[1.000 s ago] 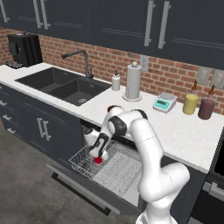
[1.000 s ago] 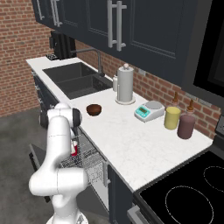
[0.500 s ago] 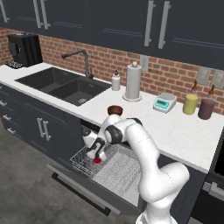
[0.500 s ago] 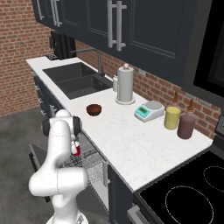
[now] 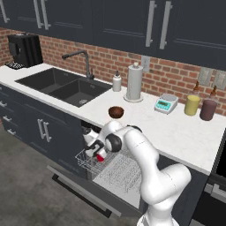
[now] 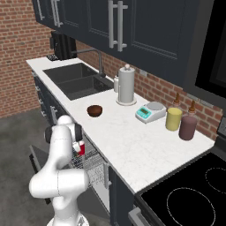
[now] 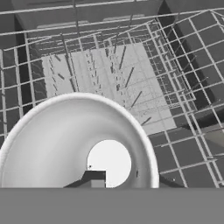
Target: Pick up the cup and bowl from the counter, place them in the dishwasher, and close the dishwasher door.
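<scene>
The red cup [image 5: 101,155] with its white inside [image 7: 57,144] sits low in the white wire rack [image 5: 119,171] of the open dishwasher, at my gripper [image 5: 95,149]. In the right base view the cup [image 6: 81,149] shows just past my gripper [image 6: 78,145]. One dark fingertip [image 7: 94,177] reaches inside the cup's rim; the other is hidden, so the grip is unclear. The dark brown bowl [image 5: 116,112] stands alone on the white counter [image 5: 176,132], behind the arm; it also shows as bowl [image 6: 94,110]. The dishwasher door [image 5: 81,189] hangs open below the rack.
A sink [image 5: 66,88] lies left of the bowl. Along the back wall stand a paper towel roll [image 5: 135,83], a small scale [image 5: 166,104], a yellow jar [image 5: 192,105] and a maroon jar [image 5: 208,110]. A black stovetop [image 6: 194,190] is at the right.
The arm has dropped lower and leftward, with the cup still down in the rack. The bowl, hidden by the arm a second ago in the left base view, now shows.
</scene>
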